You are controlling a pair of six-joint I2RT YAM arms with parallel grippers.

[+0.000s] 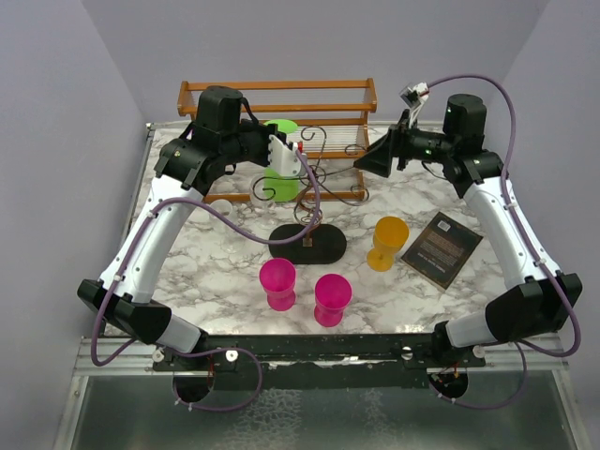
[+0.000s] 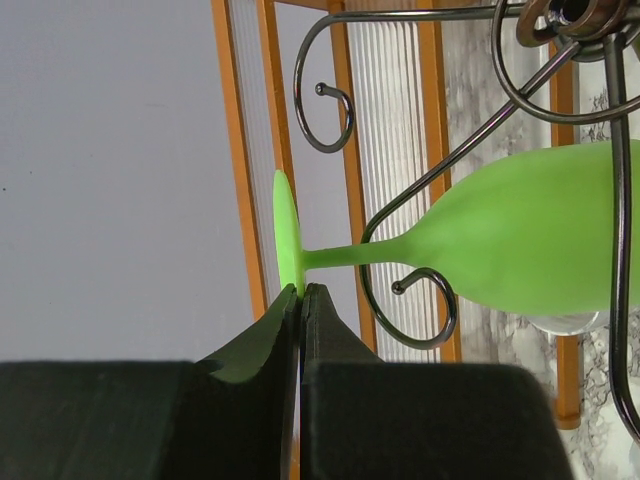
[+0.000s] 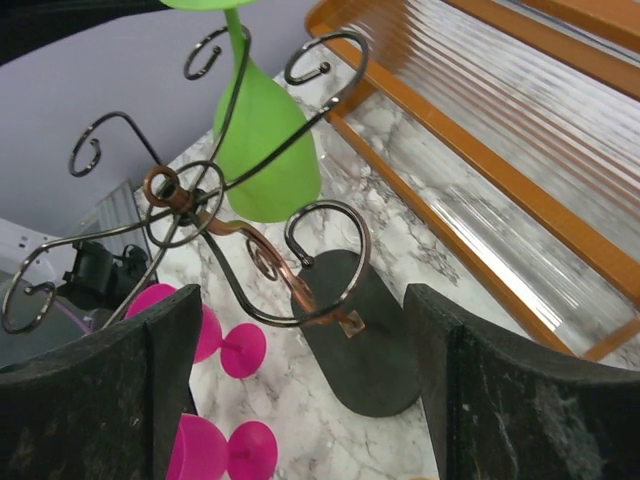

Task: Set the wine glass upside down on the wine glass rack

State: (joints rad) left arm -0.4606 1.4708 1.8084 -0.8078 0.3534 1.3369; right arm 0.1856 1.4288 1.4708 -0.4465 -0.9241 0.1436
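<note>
left pincer (image 2: 301, 295) pinches the wine glass (image 2: 520, 230) by its foot, stem among rack (image 1: 307, 244) scrolls, wooden shelf (image 1: 281, 86) close behind; right pincer (image 1: 370, 159) spread.

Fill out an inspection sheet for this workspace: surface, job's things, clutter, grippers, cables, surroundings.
Surface: marble table, no spills seen.
Job's things: green wine glass upside down, its stem between the scroll arms of the wine glass rack.
Clutter: pink glasses, orange glass, dark card, wooden shelf at the back.
Grippers: left gripper shut on the glass's foot rim; right gripper open, holding nothing, facing the rack.
Cables: purple cables along both arms; the left one loops beside the rack base.
Surroundings: lilac walls.
</note>
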